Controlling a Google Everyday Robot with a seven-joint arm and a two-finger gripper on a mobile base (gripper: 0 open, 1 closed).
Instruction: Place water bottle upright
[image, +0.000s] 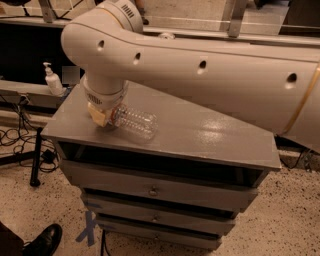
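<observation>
The water bottle (136, 122), clear ribbed plastic, lies on its side on the grey cabinet top (210, 135), near the left front. Its neck end points left, with a bit of red label showing there. My gripper (102, 116) hangs from the big white arm (200, 70) and sits low at the bottle's neck end, right against it, with a yellowish pad visible. The cap is hidden behind the gripper.
The cabinet has several drawers (155, 190) below its top. A white pump dispenser (51, 80) stands on a ledge to the left. Cables and a black post (36, 155) are on the floor at left, and a dark shoe (45, 241) at the bottom left.
</observation>
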